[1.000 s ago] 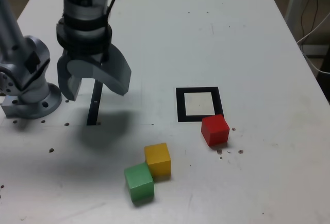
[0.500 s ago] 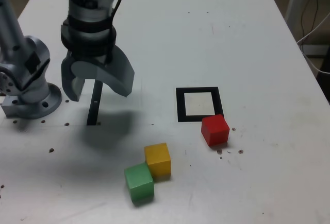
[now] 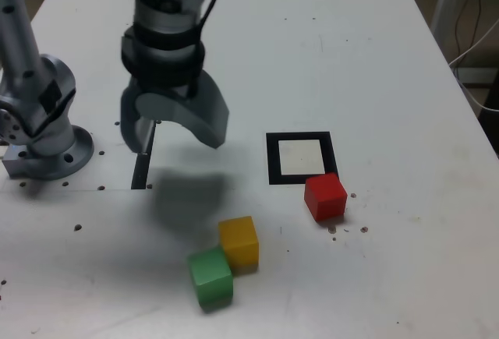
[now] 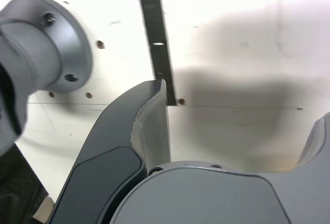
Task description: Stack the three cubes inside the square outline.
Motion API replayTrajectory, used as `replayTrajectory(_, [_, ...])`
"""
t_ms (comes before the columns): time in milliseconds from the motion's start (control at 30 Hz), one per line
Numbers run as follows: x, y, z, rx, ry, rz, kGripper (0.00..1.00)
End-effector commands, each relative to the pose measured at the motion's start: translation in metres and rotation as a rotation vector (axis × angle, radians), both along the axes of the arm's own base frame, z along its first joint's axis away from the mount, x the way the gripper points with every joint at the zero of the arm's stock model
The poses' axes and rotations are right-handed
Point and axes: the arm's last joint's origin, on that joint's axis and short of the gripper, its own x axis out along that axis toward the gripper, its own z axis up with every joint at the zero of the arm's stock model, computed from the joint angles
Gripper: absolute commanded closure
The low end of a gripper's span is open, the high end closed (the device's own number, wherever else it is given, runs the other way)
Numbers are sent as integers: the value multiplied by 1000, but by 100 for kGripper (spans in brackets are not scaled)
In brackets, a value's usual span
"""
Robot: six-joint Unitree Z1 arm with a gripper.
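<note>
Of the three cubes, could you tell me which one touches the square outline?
The red cube: it sits against the square outline, while the others lie apart.

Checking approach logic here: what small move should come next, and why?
Probably carry the open, empty end effector on toward the exterior view's right and lower it over the red cube, which sits just outside the square outline; no cube is inside it yet.
</note>
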Motion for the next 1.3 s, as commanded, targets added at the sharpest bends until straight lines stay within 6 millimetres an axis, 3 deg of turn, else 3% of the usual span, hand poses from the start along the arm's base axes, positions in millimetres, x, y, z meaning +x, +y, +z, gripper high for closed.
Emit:
replayTrajectory(0, [7,-3,1,0,5,-5,3])
replayTrajectory(367, [60,-29,16,-4,11,-9,3])
replayTrajectory(633, [98,-51,14,-27,11,14,3])
replayTrajectory(1267, [145,-60,-2,-25,19,186,3])
